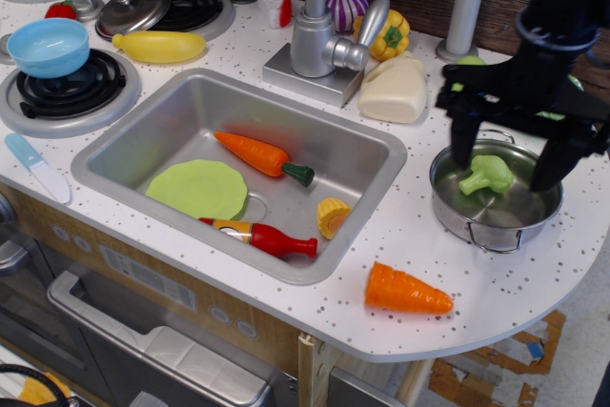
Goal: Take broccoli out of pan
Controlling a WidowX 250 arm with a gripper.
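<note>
The light-green toy broccoli (487, 175) lies inside the round shiny steel pan (457, 207) on the right of the white counter. My black gripper (505, 161) hangs directly over the pan, open, with one finger on the left of the broccoli and the other on its right. The fingertips are at about the level of the pan's rim and hold nothing. The arm hides the green pear and most of the cabbage behind it.
An orange carrot (405, 291) lies on the counter in front of the pan. The steel sink (124, 145) holds a carrot (257, 154), a green plate (196, 190), a ketchup bottle (262, 236) and corn (333, 216). A faucet (315, 16) and a cream block (393, 91) stand behind.
</note>
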